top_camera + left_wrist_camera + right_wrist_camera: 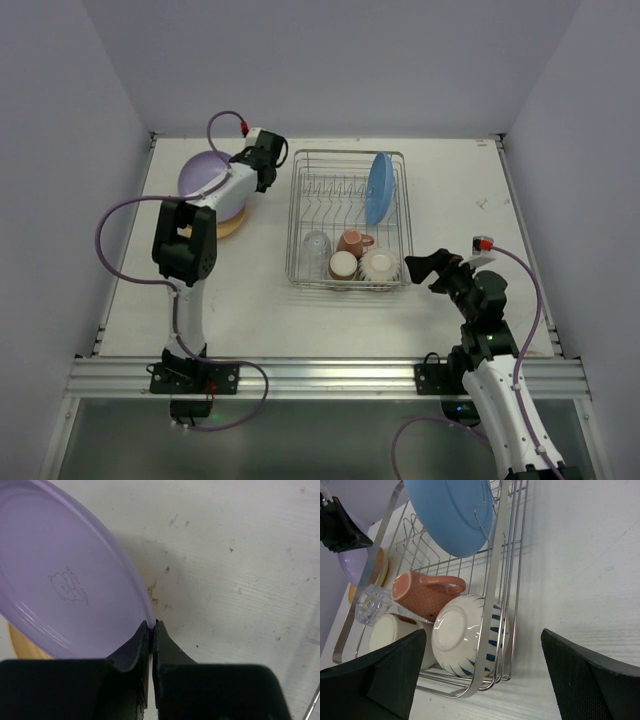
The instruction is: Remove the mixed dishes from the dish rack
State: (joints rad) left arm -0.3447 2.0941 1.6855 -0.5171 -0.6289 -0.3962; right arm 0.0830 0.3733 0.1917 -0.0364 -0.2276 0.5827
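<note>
Left gripper (151, 624) clamps only the rim of the purple plate (65, 565), tilted above the yellow-orange plate (22, 647); it could slip.

Your purple plate (65, 580) reads pale lilac with a faint grey line-drawn figure printed on it; yellow-orange plate (22, 645) plain, table (240, 570) white with brown and dark specks. Your dish rack (493, 580) is silver wire. You also have a sky-blue plate (450, 515), clear glass tumbler (370, 602), reddish-brown cup (425, 592) with fine pale dots, second cup (390, 632) cream inside, and cream bowl (462, 632) with dark blue dashes.
</note>
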